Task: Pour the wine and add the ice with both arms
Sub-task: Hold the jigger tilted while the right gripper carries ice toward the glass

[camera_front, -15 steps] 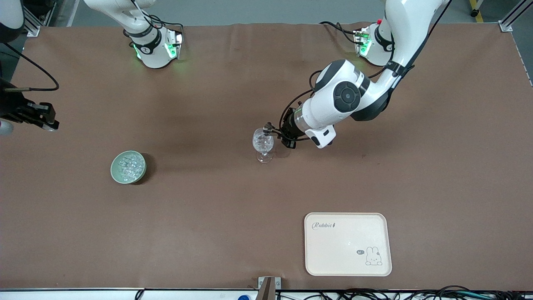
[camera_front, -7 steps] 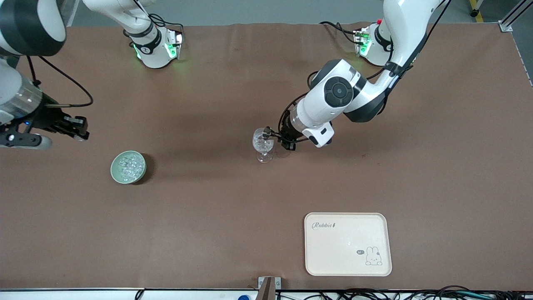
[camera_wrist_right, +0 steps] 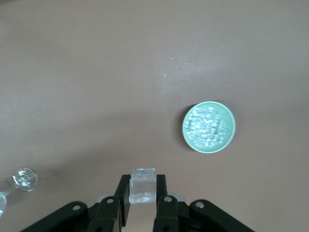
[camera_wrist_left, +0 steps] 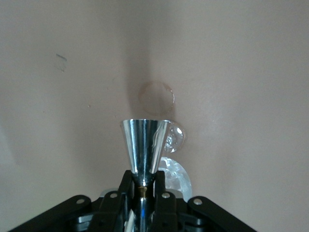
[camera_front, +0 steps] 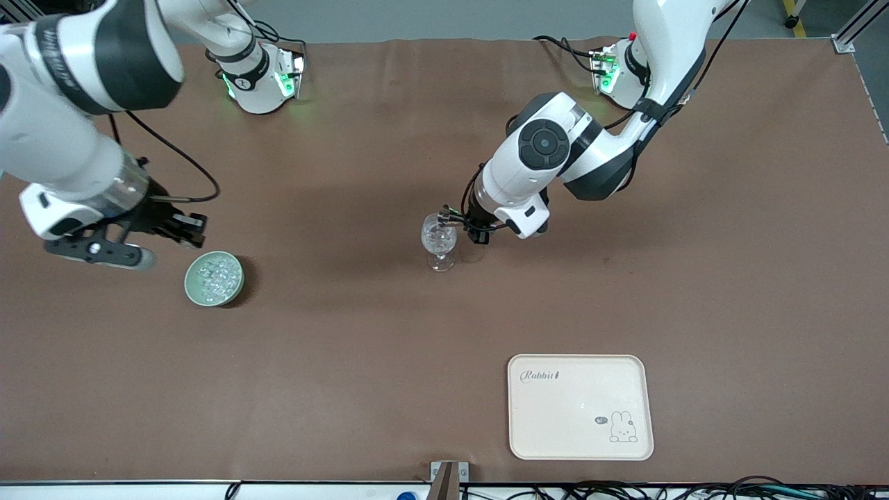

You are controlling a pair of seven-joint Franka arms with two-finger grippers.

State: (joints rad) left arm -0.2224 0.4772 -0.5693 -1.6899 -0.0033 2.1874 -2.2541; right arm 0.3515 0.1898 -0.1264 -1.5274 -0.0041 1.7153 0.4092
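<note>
The ice (camera_front: 214, 278) is lying heaped in a green bowl (camera_front: 236, 290) toward my right arm's end of the tabletop (camera_front: 361, 361). My right gripper (camera_wrist_right: 142, 194) is hovering just beside that bowl, fingers clamped on one clear cube (camera_wrist_right: 142, 184). My left gripper (camera_wrist_left: 143, 193) is gripping a small metal cup (camera_wrist_left: 144, 145) over the stemmed glass (camera_front: 439, 239) mid-table. The glass appears to hold glittering contents; the cube, I judge, is not yet delivered.

Cream rabbit-print tray (camera_front: 580, 407) on brown table (camera_front: 729, 278), near the front camera
</note>
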